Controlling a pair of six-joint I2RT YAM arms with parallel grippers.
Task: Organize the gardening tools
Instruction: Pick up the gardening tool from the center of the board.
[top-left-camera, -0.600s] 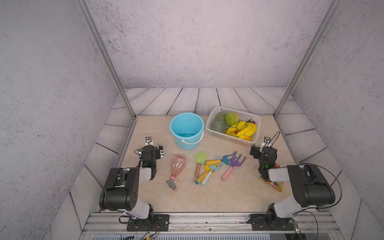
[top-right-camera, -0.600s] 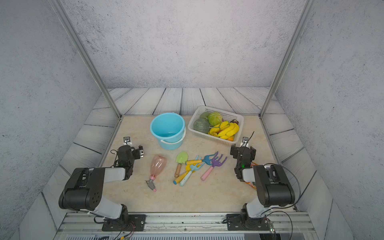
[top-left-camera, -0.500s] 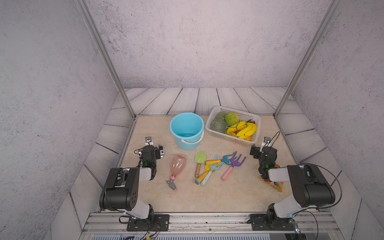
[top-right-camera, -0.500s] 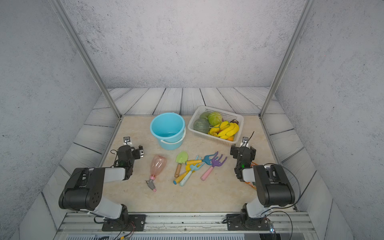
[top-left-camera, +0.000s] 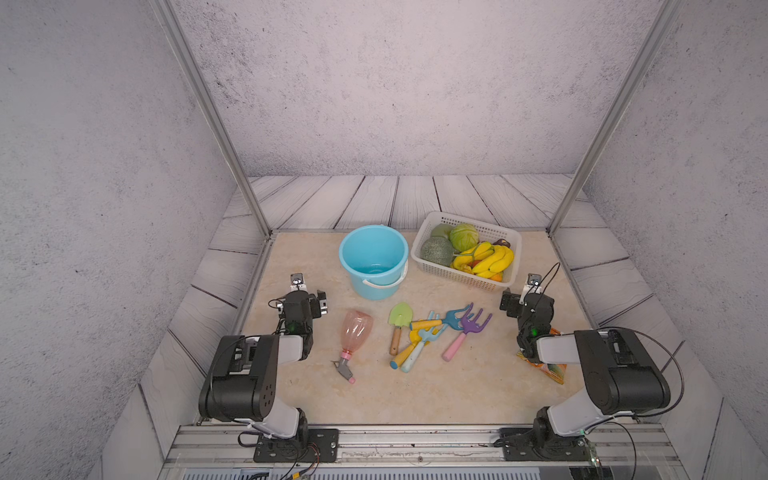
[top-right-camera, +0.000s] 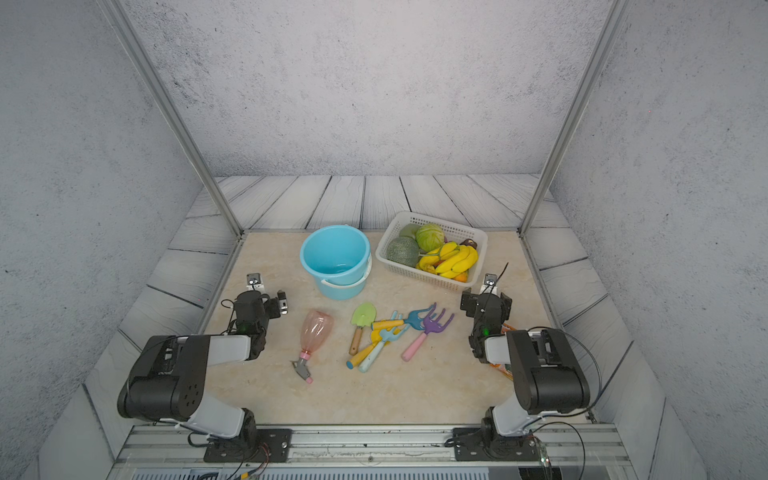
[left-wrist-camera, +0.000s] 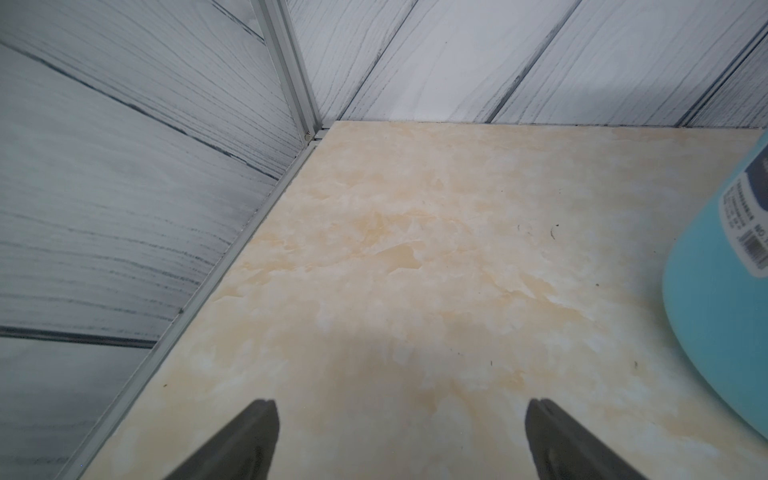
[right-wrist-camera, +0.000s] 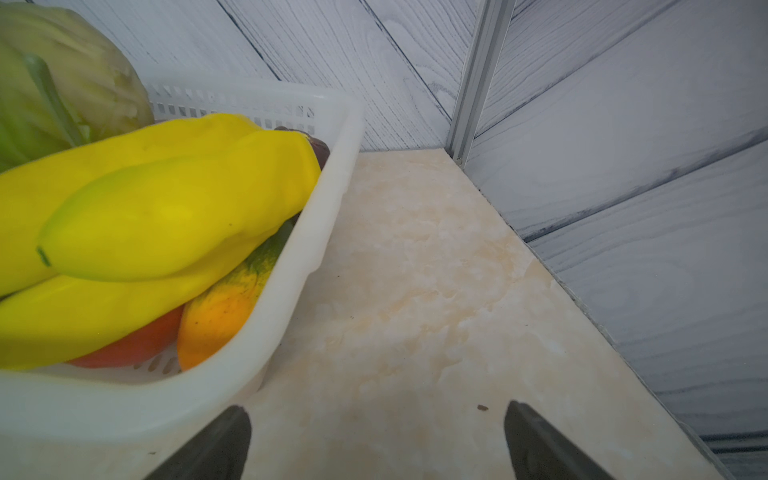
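**Item 1.** Pink spray bottle (top-left-camera: 355, 332): lies on its side on the counter (top-left-camera: 415, 399), left of centre. Its grey trigger points toward the front edge and its base toward the bucket. It touches no other item.

**Item 2.** Tool heap, at the centre of the counter, just right of the bottle and apart from it, seen in both top views.
- green trowel (top-left-camera: 400, 315), wooden handle, at the heap's left edge
- blue rake (top-left-camera: 456, 316), yellow handle
- purple rake (top-left-camera: 476, 325), pink handle, at the heap's right edge
- pale blue fork (top-left-camera: 428, 333)
- yellow tool (top-left-camera: 402, 357), its head mostly covered by the others

The handles cross and overlap.

**Item 3.** Light-blue bucket (top-left-camera: 376, 291): upright, behind the bottle and the heap.

**Item 4.** White basket (top-left-camera: 467, 281): just right of the bucket. It holds a cabbage (top-left-camera: 463, 236), a melon (top-left-camera: 436, 250) and bananas (top-left-camera: 489, 259).

**Item 5.** Left gripper (left-wrist-camera: 401, 415): fingers spread wide with nothing between them, low over bare counter near the left wall. The bucket's side shows at the edge of its wrist view.

**Item 6.** Right gripper (right-wrist-camera: 376, 409): fingers spread wide with nothing between them, over the counter beside the basket's near right corner.

**Item 7.** Orange packet (top-left-camera: 549, 369): flat on the counter, partly under the right arm.
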